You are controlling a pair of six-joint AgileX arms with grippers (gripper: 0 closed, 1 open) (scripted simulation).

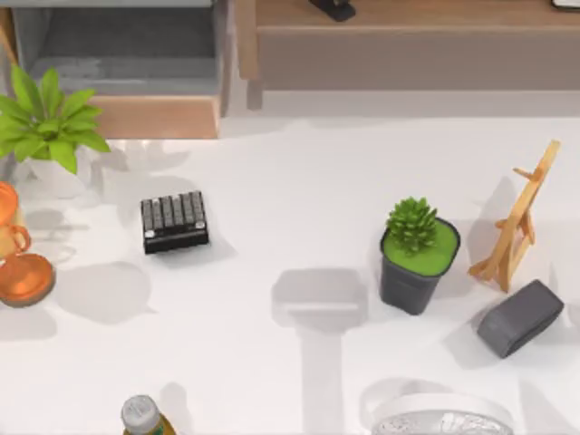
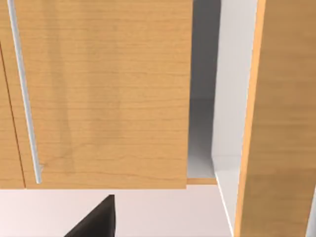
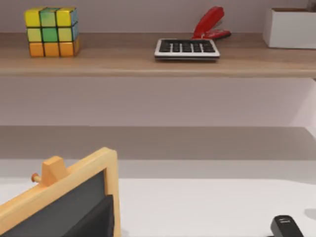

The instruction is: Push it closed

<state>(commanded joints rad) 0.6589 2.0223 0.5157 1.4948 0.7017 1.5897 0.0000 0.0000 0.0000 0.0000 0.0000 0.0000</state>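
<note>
Drawer (image 1: 127,77) sits pulled out at eleven o'clock, tan front facing you ready for a push; you cannot tell either gripper's state from these views.

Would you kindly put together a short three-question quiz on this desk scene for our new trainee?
1. True or false: the wide light tan wooden drawer is pulled out, its grey inside showing.
2. Which stands nearest the small wooden easel? A) the dark grey square pot with a green succulent; B) the black keypad; C) the leafy plant in a white pot.
3. Fill in: on the long wooden shelf, the red stapler lies just behind the ____.

Key: 1 true; 2 A; 3 calculator.
</note>
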